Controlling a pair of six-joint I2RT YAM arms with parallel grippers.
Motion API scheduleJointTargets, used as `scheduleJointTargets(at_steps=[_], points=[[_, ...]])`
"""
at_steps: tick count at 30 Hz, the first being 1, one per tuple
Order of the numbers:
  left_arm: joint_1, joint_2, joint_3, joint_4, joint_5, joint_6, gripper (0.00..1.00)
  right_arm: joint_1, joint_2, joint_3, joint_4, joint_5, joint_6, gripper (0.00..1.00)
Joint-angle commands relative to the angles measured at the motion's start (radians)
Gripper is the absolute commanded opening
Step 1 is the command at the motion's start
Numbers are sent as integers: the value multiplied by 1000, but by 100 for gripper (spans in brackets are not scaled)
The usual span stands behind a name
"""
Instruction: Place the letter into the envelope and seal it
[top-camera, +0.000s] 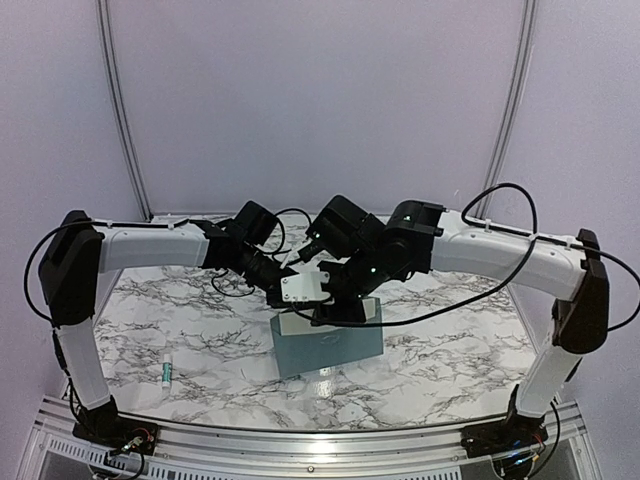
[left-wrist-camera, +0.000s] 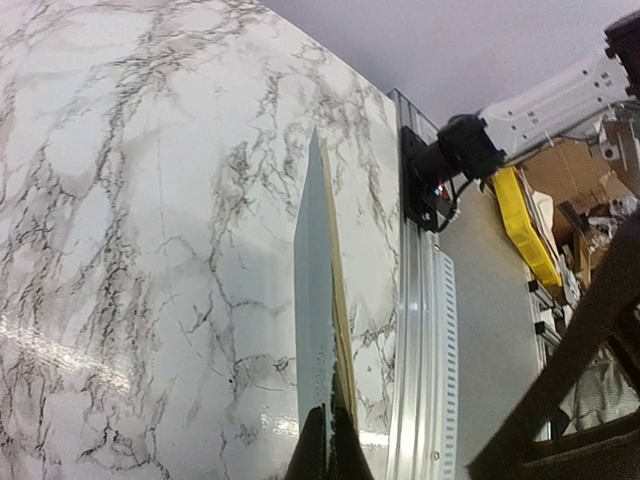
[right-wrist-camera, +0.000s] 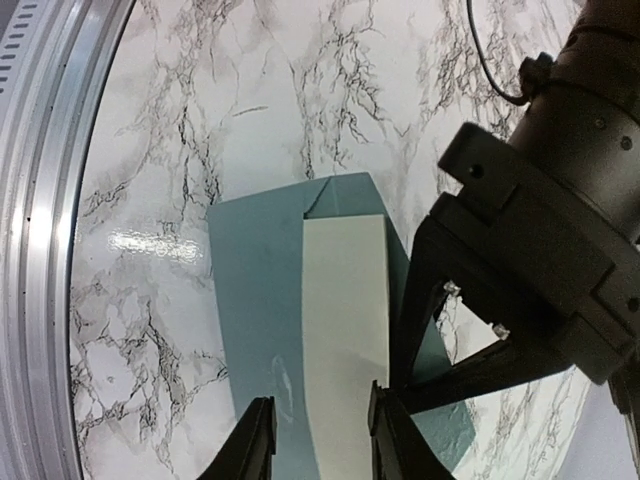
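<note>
Marble-patterned table (top-camera: 440, 330) under my arms. Grey-blue envelope (top-camera: 330, 350) is held above it near centre. Small white-green tube (top-camera: 167, 373) lies on marble well left of envelope, toward near edge.

Pale lilac walls (top-camera: 320, 100) behind marble tabletop (top-camera: 180, 310)
</note>
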Motion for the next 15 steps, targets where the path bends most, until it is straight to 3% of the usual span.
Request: scheduleJointTargets(at_steps=[1, 9, 12, 14, 15], points=[[3, 21, -26, 120, -107, -140, 0, -35, -77, -67, 22, -56, -14, 32], [-3, 57, -82, 271, -83, -299, 0, -161, -298, -198, 138, -187, -80, 45], [-6, 56, -95, 287, -109, -328, 0, -219, -411, -224, 269, -166, -65, 61], [-6, 44, -117, 331, -132, -355, 0, -293, -411, -198, 293, -225, -20, 80], [-6, 37, -136, 366, -142, -383, 0, -319, -403, -198, 310, -238, 3, 84]])
